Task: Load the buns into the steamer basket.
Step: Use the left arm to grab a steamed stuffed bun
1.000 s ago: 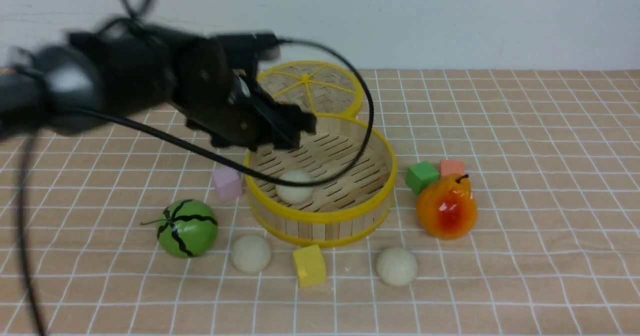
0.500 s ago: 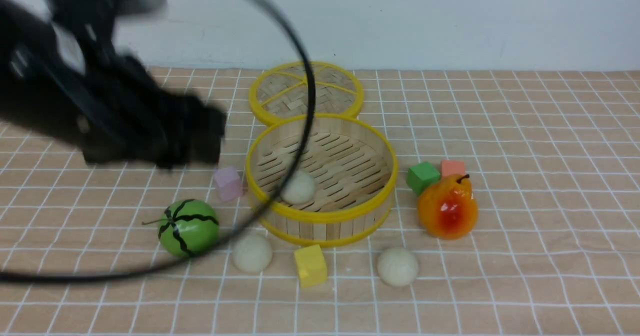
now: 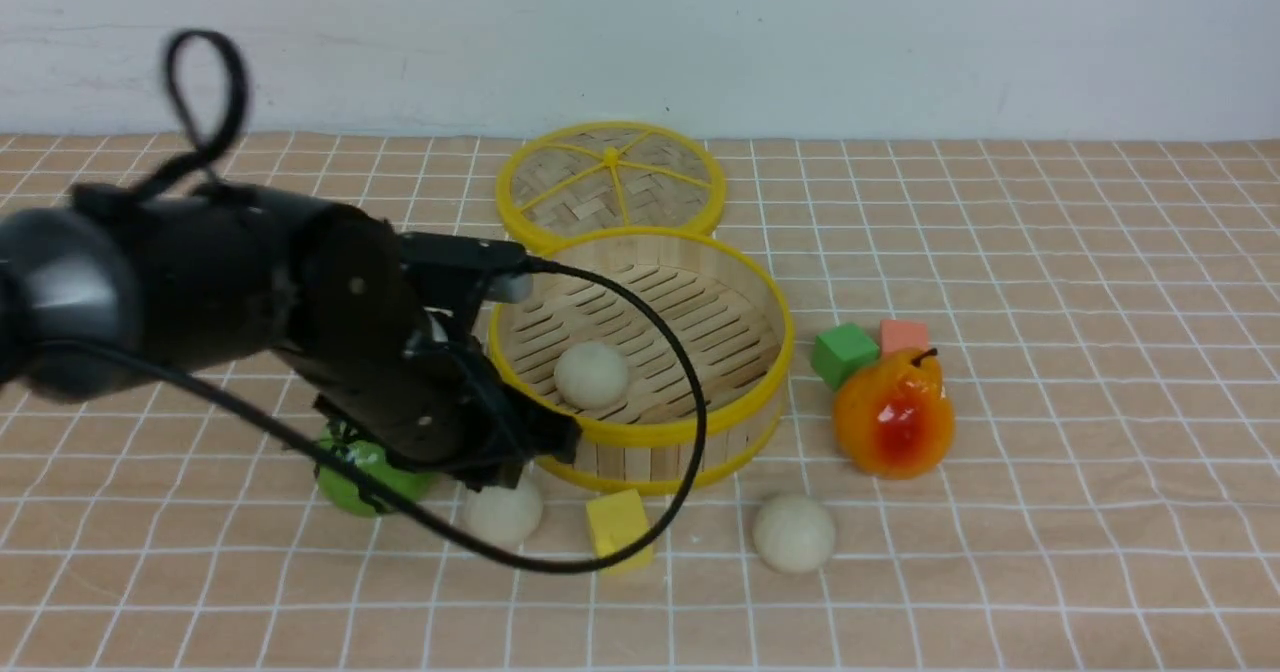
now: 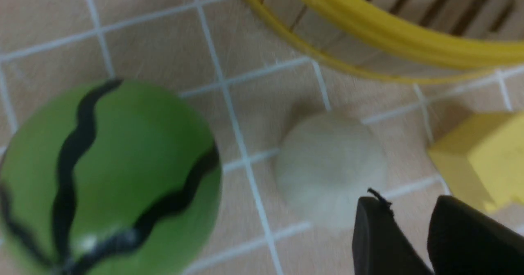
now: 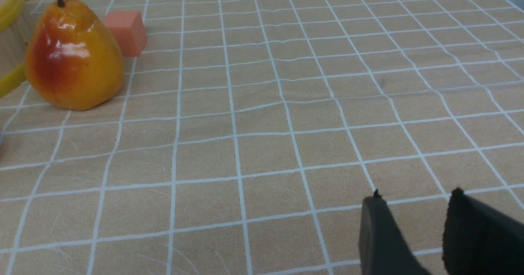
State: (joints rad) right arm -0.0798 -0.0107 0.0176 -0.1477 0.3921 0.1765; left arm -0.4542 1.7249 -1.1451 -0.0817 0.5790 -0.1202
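Note:
One bun (image 3: 592, 373) lies in the steamer basket (image 3: 640, 434), near its front-left wall. A second bun (image 3: 503, 514) lies on the cloth in front of the basket's left side, and a third (image 3: 794, 533) in front of its right side. My left gripper (image 3: 525, 457) hangs just above the second bun. In the left wrist view its jaws (image 4: 409, 205) are slightly apart and empty, beside that bun (image 4: 331, 168) and the basket rim (image 4: 389, 33). My right gripper (image 5: 415, 195) is open and empty over bare cloth; it does not show in the front view.
A green striped melon (image 3: 365, 480) sits left of the second bun, half hidden by my left arm. A yellow cube (image 3: 618, 524) lies between the two front buns. A pear (image 3: 893, 412), a green cube (image 3: 843, 352) and an orange cube (image 3: 904, 335) stand right of the basket. The flat lid (image 3: 611, 177) lies behind it.
My left arm left the space over the basket, swung up and left, then came down low over the front-left bun. The bun in the basket stays there.

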